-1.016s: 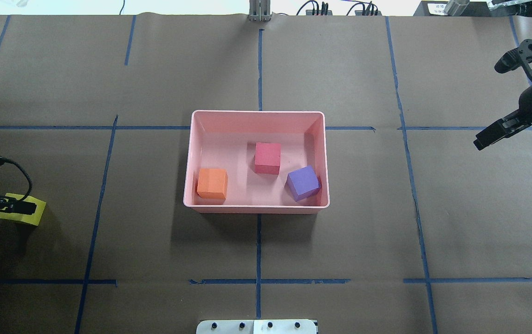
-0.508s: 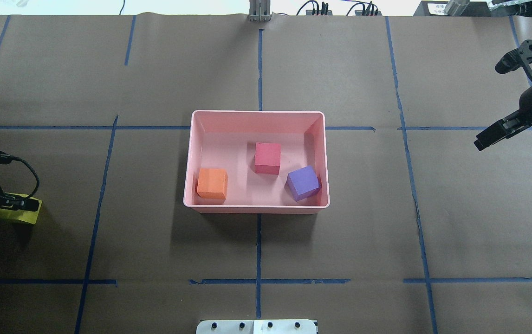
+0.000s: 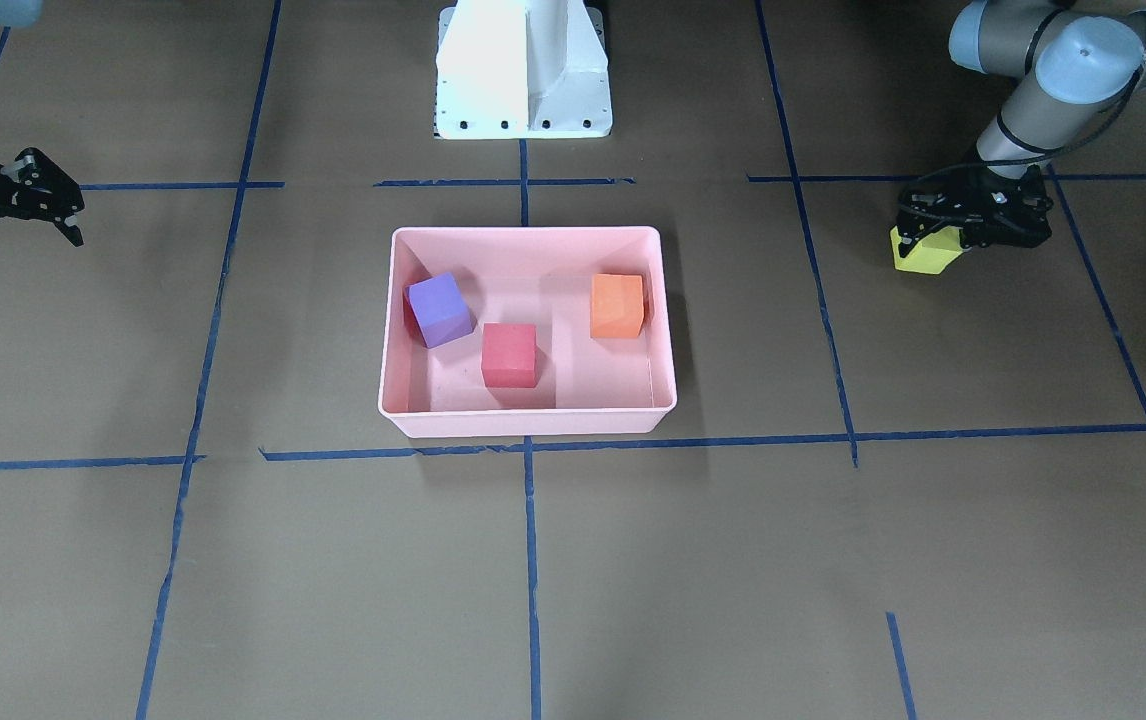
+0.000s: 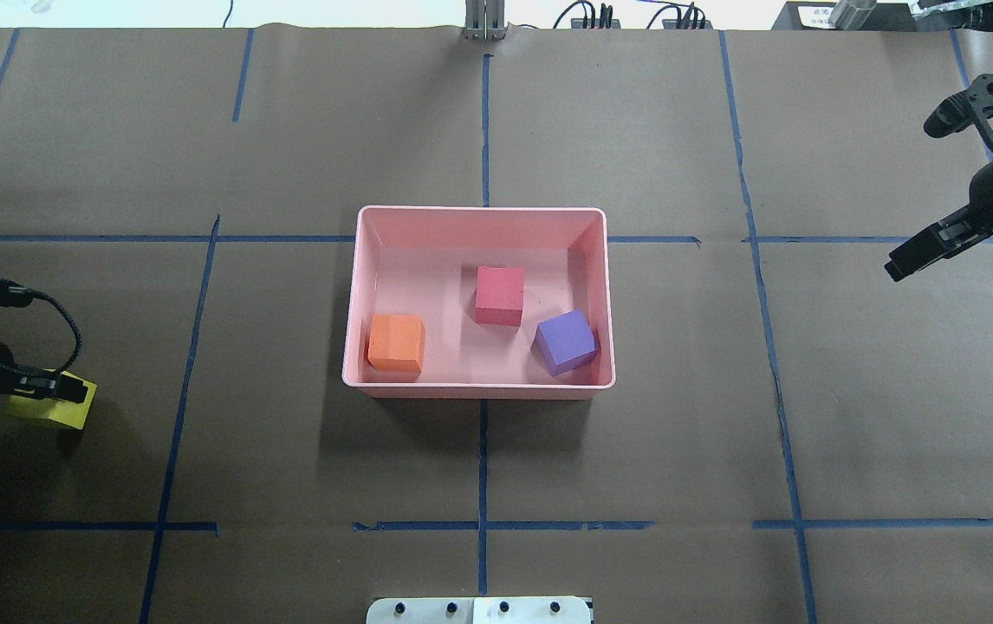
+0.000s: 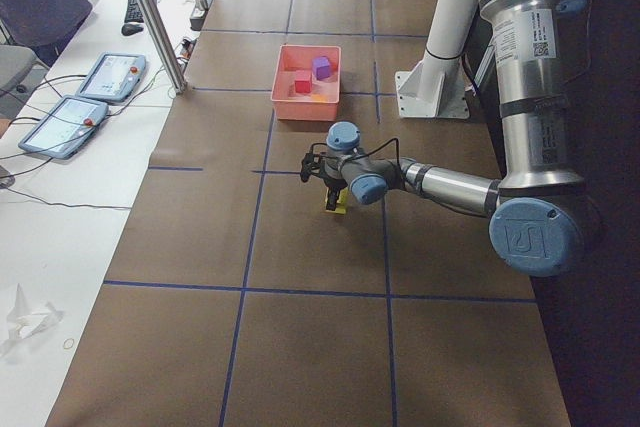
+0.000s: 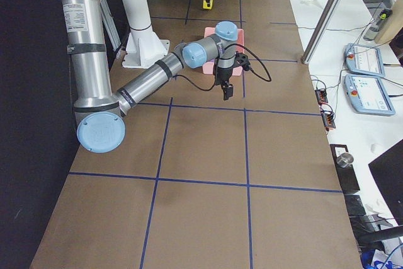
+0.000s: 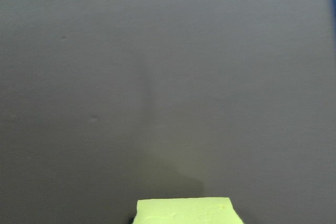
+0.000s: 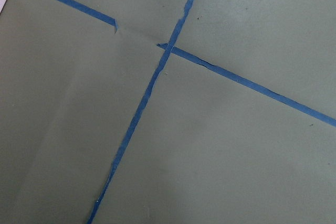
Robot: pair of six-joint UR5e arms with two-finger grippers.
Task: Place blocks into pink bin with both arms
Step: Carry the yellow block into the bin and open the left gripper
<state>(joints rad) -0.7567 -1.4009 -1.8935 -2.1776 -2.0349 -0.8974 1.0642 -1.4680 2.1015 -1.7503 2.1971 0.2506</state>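
Observation:
The pink bin [image 4: 479, 210] [image 3: 523, 232] sits mid-table and holds the orange block [image 4: 395, 342], the red block [image 4: 499, 295] and the purple block [image 4: 564, 341]. My left gripper [image 4: 37, 386] [image 3: 973, 225] is at the far left edge, shut on the yellow-green block [image 4: 59, 409] [image 3: 923, 255], low over the table. I cannot tell whether the block touches the table. The left wrist view shows its top edge [image 7: 184, 211]. My right gripper [image 4: 925, 186] [image 3: 21, 253] is open and empty, far to the right of the bin.
The white pedestal base [image 3: 523, 70] stands behind the bin on the robot's side. Blue tape lines [image 4: 483, 459] cross the brown paper. A metal post [image 4: 485, 22] stands at the far edge. Tablets [image 5: 110, 77] lie on the side table.
My left gripper and the yellow-green block have shifted together a little to the right and towards the robot in the overhead view. The right gripper has barely moved.

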